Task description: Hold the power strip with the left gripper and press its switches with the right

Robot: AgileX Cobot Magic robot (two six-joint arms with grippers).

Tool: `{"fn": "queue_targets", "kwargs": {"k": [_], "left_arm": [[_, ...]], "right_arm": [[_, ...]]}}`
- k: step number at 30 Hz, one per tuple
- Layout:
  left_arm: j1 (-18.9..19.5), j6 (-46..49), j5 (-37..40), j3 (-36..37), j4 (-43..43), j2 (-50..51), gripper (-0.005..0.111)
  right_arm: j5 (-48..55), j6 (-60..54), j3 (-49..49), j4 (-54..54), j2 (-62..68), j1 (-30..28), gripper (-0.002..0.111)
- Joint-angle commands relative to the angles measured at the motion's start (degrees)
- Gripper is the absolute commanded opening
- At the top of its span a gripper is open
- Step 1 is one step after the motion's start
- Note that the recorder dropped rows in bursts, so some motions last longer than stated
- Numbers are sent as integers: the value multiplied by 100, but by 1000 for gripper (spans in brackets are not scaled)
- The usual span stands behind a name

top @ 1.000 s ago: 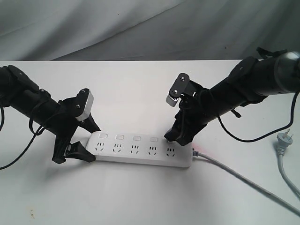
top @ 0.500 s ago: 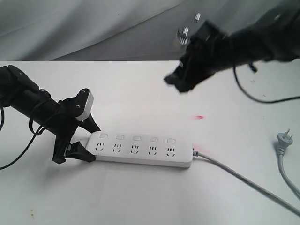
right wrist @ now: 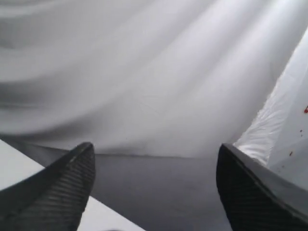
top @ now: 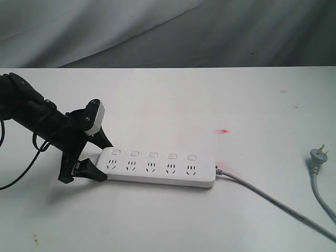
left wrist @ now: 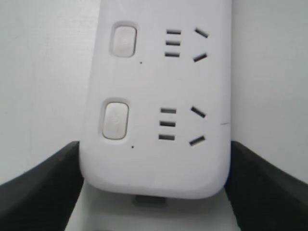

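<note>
The power strip [top: 157, 168] lies flat on the white counter [top: 168, 105], in the half toward the edge nearest the exterior camera and a little left of the middle, with its long side roughly parallel to that edge. The left gripper [top: 104, 161] reaches in from the counter's left side and is clamped on the strip's left end. In the left wrist view one black finger presses against each long side of the rounded end, and the strip rests on the counter between them. The five switches [top: 153, 155] run in a row along the strip's far side, one above each socket, and nothing touches them. A grey cable [top: 273, 199] leaves the strip's right end and trails toward the counter's near right corner. A loose grey plug [top: 318, 156] lies by the right edge, well apart from the strip. A small red mark [top: 223, 130] shows on the counter beyond the strip's right end. The right gripper [right wrist: 155, 146] is out of the exterior view. Its own camera shows its two fingers spread wide with nothing between them, facing grey cloth [right wrist: 144, 72], away from the strip.
</note>
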Motion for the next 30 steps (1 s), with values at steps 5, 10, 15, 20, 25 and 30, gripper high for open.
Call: {"fn": "queue_targets", "kwargs": {"k": [5,10,15,20,25,30], "left_arm": [[-41,39,-19,-20,-40,-26,0],[-41,39,-19,-20,-40,-26,0],[-41,39,-19,-20,-40,-26,0],[-41,39,-19,-20,-40,-26,0],[-41,39,-19,-20,-40,-26,0],[-41,39,-19,-20,-40,-26,0]], "right_arm": [[618,134,0,-239,-892,-40,3],[937,135,0,-118,-1118,-40,0],[924,135,0,-118,-1116,-40,0],[914,135,0,-118,-1116,-40,0],[260,1412,11,232,-1223,-187,0],[753,4908,9,-1789,-1327,-548,0]]}}
